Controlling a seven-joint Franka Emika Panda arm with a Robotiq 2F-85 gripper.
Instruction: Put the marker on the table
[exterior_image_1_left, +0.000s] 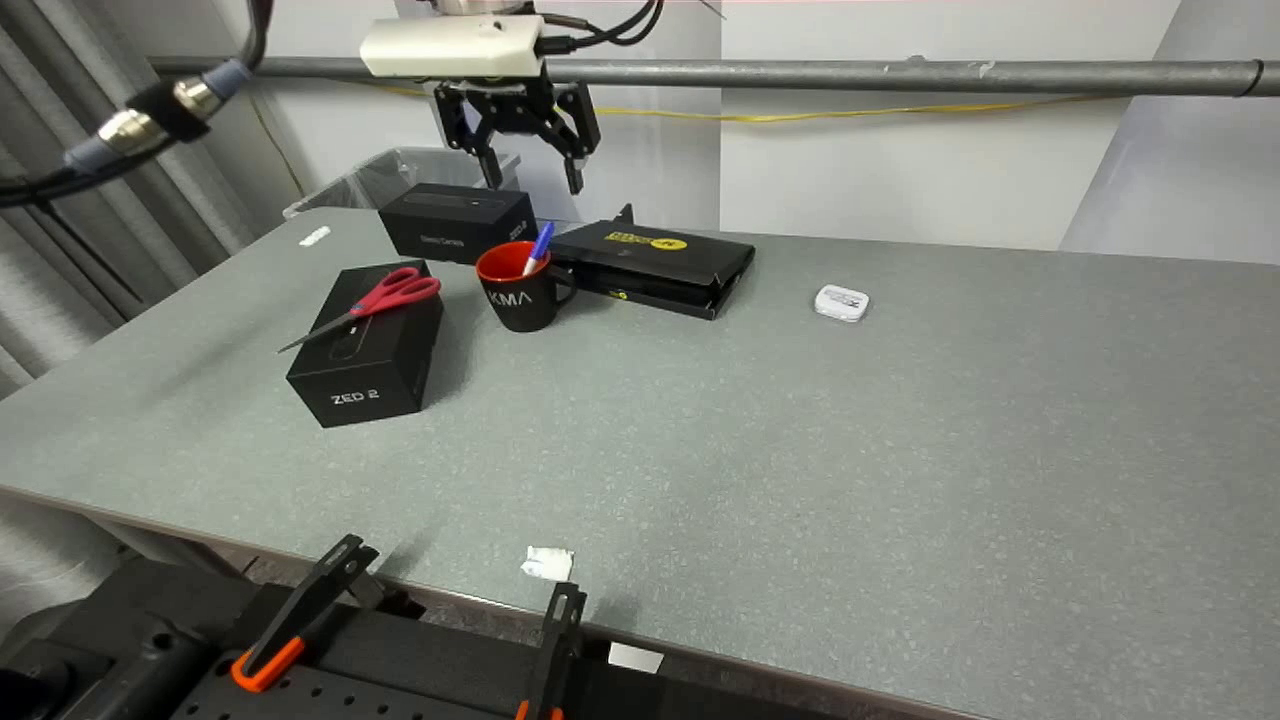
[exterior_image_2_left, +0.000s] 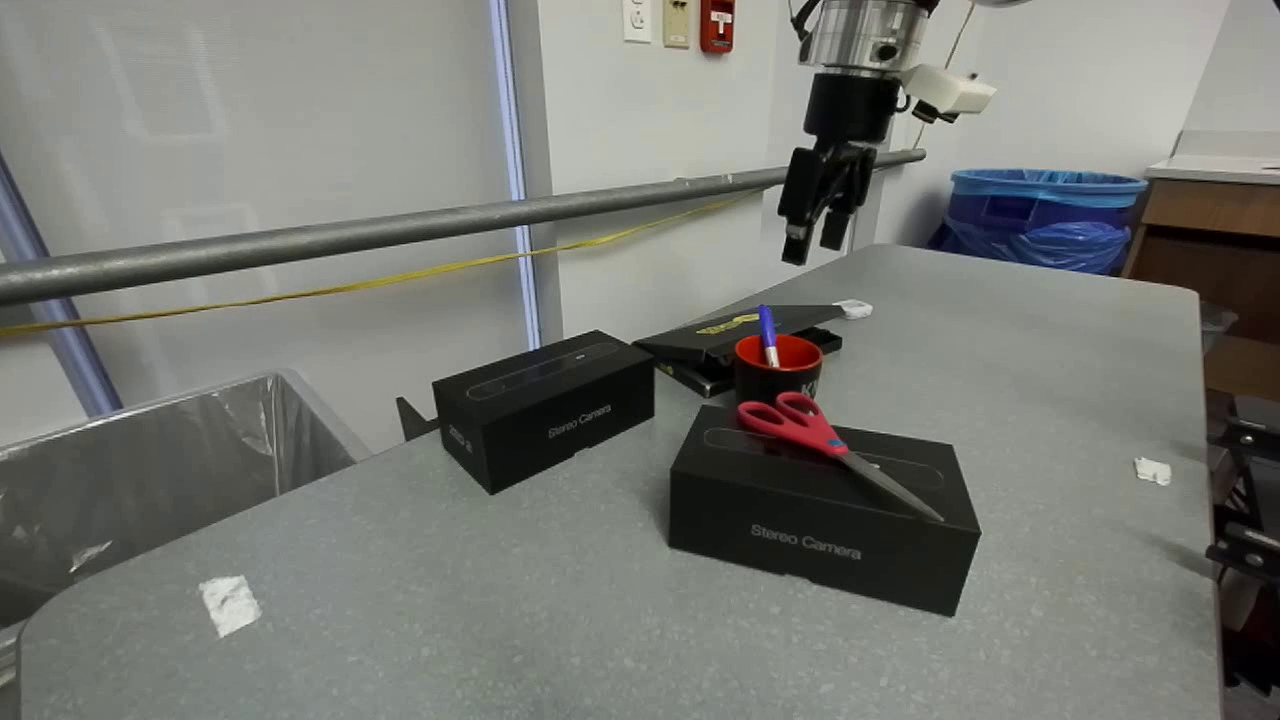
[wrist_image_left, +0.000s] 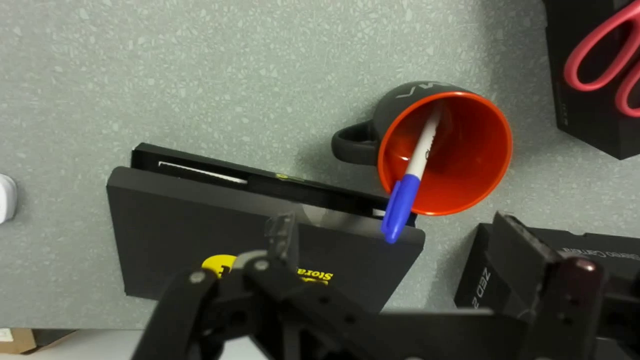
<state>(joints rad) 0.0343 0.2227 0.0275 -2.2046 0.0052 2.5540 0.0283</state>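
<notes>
Black fingers (wrist_image_left: 520, 255) are taking up the near edge of the wrist view, standing wide apart and holding nothing, so the claw (exterior_image_1_left: 534, 180) is hanging unloaded. Both exterior views are showing it well above the mug (exterior_image_1_left: 527, 308) and touching nothing. The marker (wrist_image_left: 416, 168) is leaning inside that mug, below the claw and, seemingly, off to the side away from the white wall (exterior_image_1_left: 900, 180) rather than straight under the fingertips. Its long axis is running away from the claw: the capped end is sticking out past the mug's rim toward it, while the other end is sloping down into the red interior, farther off. From the wrist, that axis is lying nearly square to the line joining the two fingers, a little skewed, which is probably favouring a pinch on the cap (wrist_image_left: 402, 206) with only slight turning. As for looks, the marker is wearing a deep blue cap with a clip, and its whitish barrel (wrist_image_left: 425, 143) is bearing dark marks too small to read. Under both, the grey table (exterior_image_1_left: 850, 480) is waiting.
</notes>
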